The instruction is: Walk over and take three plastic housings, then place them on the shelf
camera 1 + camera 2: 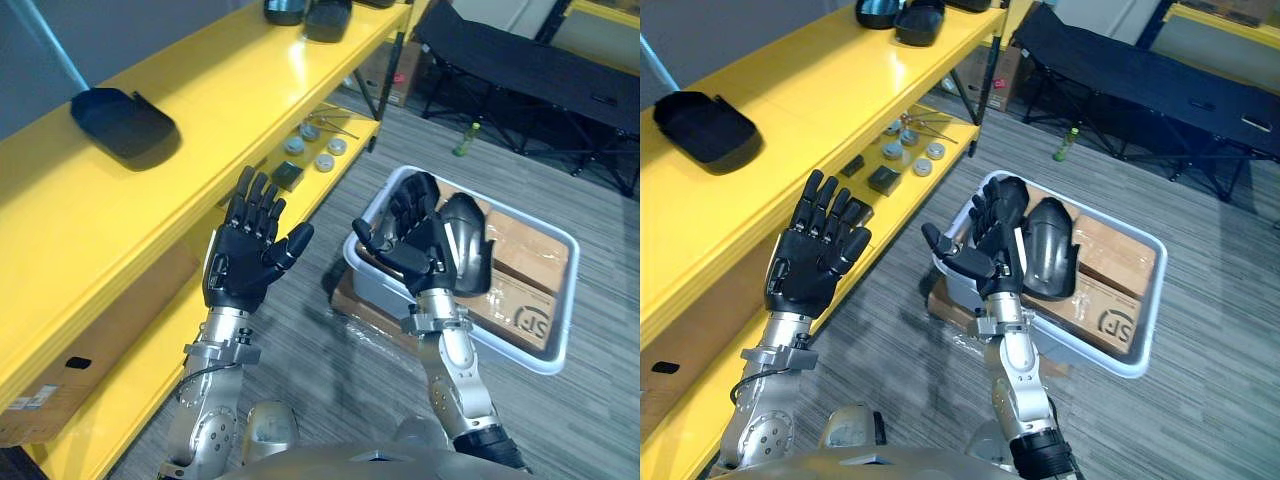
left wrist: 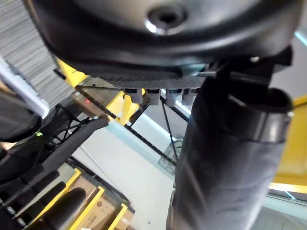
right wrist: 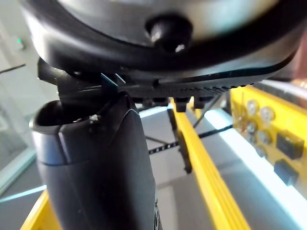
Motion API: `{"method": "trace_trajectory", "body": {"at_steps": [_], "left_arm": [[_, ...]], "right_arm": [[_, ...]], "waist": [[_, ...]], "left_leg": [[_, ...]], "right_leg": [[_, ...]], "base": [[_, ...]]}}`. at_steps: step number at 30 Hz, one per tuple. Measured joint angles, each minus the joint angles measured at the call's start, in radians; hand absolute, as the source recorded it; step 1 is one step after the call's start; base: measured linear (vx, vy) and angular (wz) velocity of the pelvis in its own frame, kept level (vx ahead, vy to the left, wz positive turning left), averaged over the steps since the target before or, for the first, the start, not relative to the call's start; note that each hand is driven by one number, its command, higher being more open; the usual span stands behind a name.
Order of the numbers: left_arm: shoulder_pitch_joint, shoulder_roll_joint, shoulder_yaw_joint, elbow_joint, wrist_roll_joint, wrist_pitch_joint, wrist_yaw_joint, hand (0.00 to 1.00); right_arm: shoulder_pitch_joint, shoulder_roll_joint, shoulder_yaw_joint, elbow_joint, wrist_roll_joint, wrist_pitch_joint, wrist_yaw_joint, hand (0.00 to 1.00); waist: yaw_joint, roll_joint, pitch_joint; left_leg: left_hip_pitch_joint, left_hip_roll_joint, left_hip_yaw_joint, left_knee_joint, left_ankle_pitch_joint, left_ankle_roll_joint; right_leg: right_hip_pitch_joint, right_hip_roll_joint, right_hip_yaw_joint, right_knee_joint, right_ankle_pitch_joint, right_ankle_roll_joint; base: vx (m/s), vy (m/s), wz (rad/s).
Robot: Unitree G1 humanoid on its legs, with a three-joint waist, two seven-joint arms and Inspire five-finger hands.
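Left eye view: both hands are raised between the shelf (image 1: pixel 60 230) and the bin (image 1: pixel 375 285); the left hand (image 1: pixel 240 265) is released, fingers straight and spread, close to the shelf's front edge; the right hand (image 1: pixel 415 250) is released too, fingers nearly straight, grasping nothing, at the bin's left end. Two housings lie side by side in the bin, just behind the right hand, against the boxes (image 1: pixel 525 265) that take up the rest of the bin; whether either touches the hand cannot be told. Another housing (image 1: pixel 125 125) lies on the shelf's top board, toward its rear edge; three more housings (image 1: pixel 325 18) sit at that board's far end; small round parts (image 1: pixel 322 160) lie on the lower board.
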Motion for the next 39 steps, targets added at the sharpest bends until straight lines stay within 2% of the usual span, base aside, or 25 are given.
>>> {"method": "trace_trajectory", "body": {"at_steps": [1, 2, 3, 5, 8, 12, 15, 18, 20, 22, 24, 29, 32, 34, 39], "left_arm": [[-0.001, -0.003, -0.003, 0.008, -0.008, 0.001, 0.0, 1.0], [-0.002, -0.015, -0.013, 0.033, -0.009, 0.002, 0.003, 1.0], [-0.001, -0.023, -0.021, 0.048, -0.009, 0.003, 0.008, 1.0], [0.004, -0.05, -0.079, 0.086, -0.018, 0.011, 0.018, 1.0], [-0.002, -0.05, -0.142, 0.086, -0.009, 0.011, -0.018, 1.0], [-0.014, -0.046, -0.132, 0.087, -0.01, 0.011, -0.034, 1.0], [-0.012, -0.031, -0.093, 0.098, -0.006, 0.011, -0.024, 1.0], [-0.04, 0.002, -0.062, 0.099, 0.008, 0.011, 0.008, 1.0], [-0.077, 0.01, -0.035, 0.104, 0.056, 0.011, 0.031, 1.0], [-0.113, 0.02, -0.005, 0.134, 0.105, 0.011, 0.067, 1.0], [-0.135, 0.033, 0.0, 0.188, 0.127, 0.014, 0.107, 1.0], [-0.131, 0.037, -0.031, 0.231, 0.131, 0.014, 0.099, 1.0], [-0.151, 0.029, -0.062, 0.256, 0.121, 0.012, 0.074, 1.0], [-0.179, 0.025, -0.082, 0.287, 0.113, 0.012, 0.068, 1.0], [-0.215, -0.009, -0.103, 0.34, 0.104, 0.006, 0.06, 1.0]], "right_arm": [[0.01, -0.007, -0.003, 0.0, 0.0, 0.011, 0.002, 1.0], [0.028, -0.023, -0.016, 0.001, 0.002, 0.028, 0.012, 1.0], [0.042, -0.031, -0.026, 0.001, 0.007, 0.031, 0.019, 1.0], [0.113, -0.074, -0.069, 0.0, 0.009, 0.037, 0.029, 1.0], [0.161, -0.093, -0.148, -0.015, 0.009, 0.037, 0.016, 1.0], [0.162, -0.086, -0.183, -0.014, 0.045, 0.044, -0.033, 1.0], [0.125, -0.075, -0.195, 0.038, 0.045, 0.043, -0.093, 1.0], [0.01, -0.074, -0.249, 0.144, 0.026, 0.043, -0.156, 1.0], [-0.121, -0.096, -0.317, 0.22, -0.001, 0.045, -0.201, 1.0], [-0.293, -0.177, -0.372, 0.298, 0.0, 0.063, -0.25, 1.0], [-0.456, -0.3, -0.382, 0.375, 0.002, 0.085, -0.295, 1.0], [-0.71, -0.493, -0.363, 0.575, 0.005, 0.114, -0.328, 1.0], [-0.831, -0.571, -0.303, 0.685, 0.004, 0.136, -0.331, 1.0], [-0.897, -0.609, -0.262, 0.745, 0.003, 0.151, -0.331, 1.0], [-1.026, -0.651, -0.18, 0.874, -0.003, 0.205, -0.329, 1.0]], "waist": [[-0.003, -0.006, -0.005], [-0.015, 0.002, -0.008], [-0.025, 0.011, -0.009], [-0.068, 0.034, -0.019], [-0.093, 0.04, -0.023], [-0.104, 0.037, -0.021], [-0.091, 0.026, -0.01], [-0.068, 0.02, 0.042], [-0.048, 0.019, 0.092], [-0.041, 0.023, 0.158], [-0.03, 0.045, 0.196], [0.016, 0.082, 0.234], [0.043, 0.106, 0.254], [0.049, 0.124, 0.271], [0.073, 0.151, 0.298]], "left_leg": [[-0.008, 0.005, 0.007, -0.002, 0.01, -0.014], [-0.013, 0.02, 0.017, -0.023, 0.032, -0.039], [-0.013, 0.032, 0.017, -0.04, 0.049, -0.045], [0.012, 0.06, 0.002, -0.131, 0.112, -0.046], [0.052, 0.064, -0.012, -0.211, 0.153, -0.044], [0.061, 0.034, -0.009, -0.259, 0.154, -0.057], [0.057, 0.0, -0.004, -0.245, 0.133, -0.084], [0.005, -0.022, -0.036, -0.167, 0.096, -0.064], [-0.058, -0.032, -0.054, -0.115, 0.084, -0.053], [-0.122, -0.049, -0.078, -0.056, 0.076, -0.04], [-0.199, -0.055, -0.116, -0.001, 0.072, -0.035], [-0.308, -0.073, -0.191, 0.056, 0.073, -0.034], [-0.352, -0.086, -0.226, 0.076, 0.076, -0.029], [-0.366, -0.098, -0.241, 0.076, 0.083, -0.023], [-0.397, -0.113, -0.271, 0.075, 0.095, -0.021]], "right_leg": [[0.013, 0.009, -0.015, -0.045, -0.024, 0.035], [0.023, 0.039, -0.025, -0.111, -0.045, 0.058], [0.024, 0.057, -0.025, -0.138, -0.046, 0.056], [0.012, 0.115, -0.005, -0.18, -0.032, 0.024], [-0.035, 0.137, 0.057, -0.183, -0.025, -0.005], [-0.107, 0.125, 0.112, -0.152, -0.017, 0.001], [-0.139, 0.094, 0.154, -0.134, 0.001, 0.023], [-0.141, 0.071, 0.154, -0.174, 0.056, 0.039], [-0.157, 0.061, 0.152, -0.222, 0.108, 0.047], [-0.16, 0.046, 0.135, -0.275, 0.149, 0.058], [-0.189, 0.044, 0.118, -0.289, 0.174, 0.062], [-0.258, 0.045, 0.097, -0.274, 0.199, 0.06], [-0.292, 0.042, 0.092, -0.258, 0.203, 0.06], [-0.304, 0.034, 0.079, -0.245, 0.203, 0.06], [-0.331, 0.026, 0.066, -0.23, 0.203, 0.06]], "base": [[-0.08, -0.408, -0.57], [-0.04, -0.315, -0.51], [-0.05, -0.369, -0.56], [-0.02, -0.319, -0.47], [-0.02, -0.155, -0.7], [-0.03, 0.021, -0.43], [-0.06, 0.123, -0.25], [-0.15, 0.16, -0.02], [-0.22, 0.139, 0.05], [-0.3, 0.132, 0.15], [-0.23, 0.078, 0.21], [-0.15, 0.034, 0.14], [-0.08, 0.024, 0.09], [-0.05, 0.011, 0.14], [-0.03, -0.006, 0.1]]}}
